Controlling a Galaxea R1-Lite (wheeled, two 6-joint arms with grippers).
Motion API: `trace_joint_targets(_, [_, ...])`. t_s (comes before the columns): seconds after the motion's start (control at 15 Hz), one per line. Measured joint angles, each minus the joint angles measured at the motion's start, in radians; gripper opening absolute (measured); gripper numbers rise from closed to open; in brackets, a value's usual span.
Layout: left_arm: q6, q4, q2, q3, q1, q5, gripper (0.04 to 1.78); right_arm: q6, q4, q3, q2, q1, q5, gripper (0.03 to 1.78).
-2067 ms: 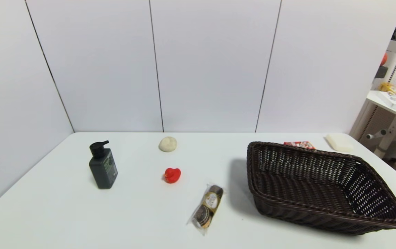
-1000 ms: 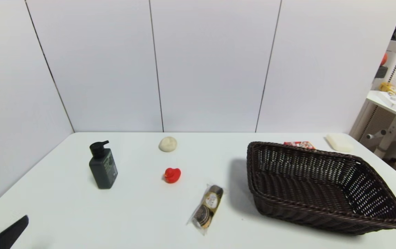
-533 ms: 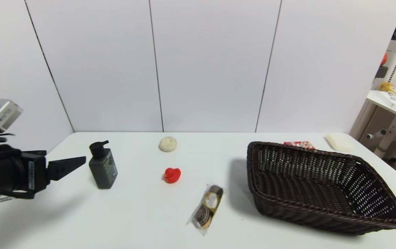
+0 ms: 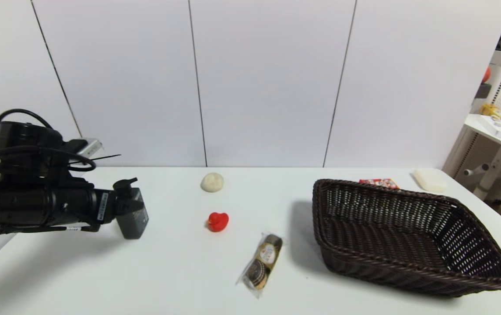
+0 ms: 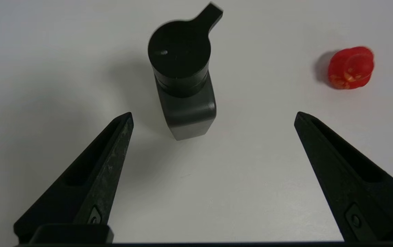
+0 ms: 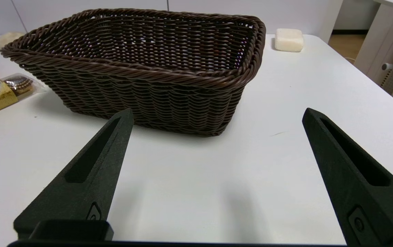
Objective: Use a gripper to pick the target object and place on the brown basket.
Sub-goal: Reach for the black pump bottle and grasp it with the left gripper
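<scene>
The dark grey pump bottle (image 4: 136, 221) stands upright at the table's left. In the left wrist view the bottle (image 5: 187, 108) is seen from above, just ahead of the fingertips and a little nearer one of them, in line with the gap between them. My left gripper (image 4: 121, 206) is open and empty, hovering at the bottle's left side at pump height; its fingers stand wide apart in the left wrist view (image 5: 213, 116). The brown basket (image 4: 390, 191) sits on the right and holds nothing. My right gripper (image 6: 217, 110) is open and empty, low over the table before the basket (image 6: 141, 96); it is out of the head view.
A red toy duck (image 4: 218, 221) and a wrapped chocolate pack (image 4: 262, 260) lie between bottle and basket. A beige lump (image 4: 212, 182) sits at the back. A white block (image 4: 429, 180) and a red packet (image 4: 378, 182) lie behind the basket. Wall panels close the left and back.
My left arm came in from the lower left and moved forward to the bottle's left side, fingers open. The bottle and the other objects have not moved.
</scene>
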Motion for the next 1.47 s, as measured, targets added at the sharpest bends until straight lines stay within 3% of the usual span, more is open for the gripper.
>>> trace_joint_targets(0.67, [-0.001, 0.022, 0.184, -0.073, 0.029, 0.003, 1.69, 0.0, 0.0, 0.0, 0.0, 0.0, 0.0, 1.7])
trace_joint_targets(1.47, [-0.03, -0.178, 0.238, -0.018, 0.029, 0.003, 1.69, 0.0, 0.0, 0.0, 0.0, 0.0, 0.0, 1.7])
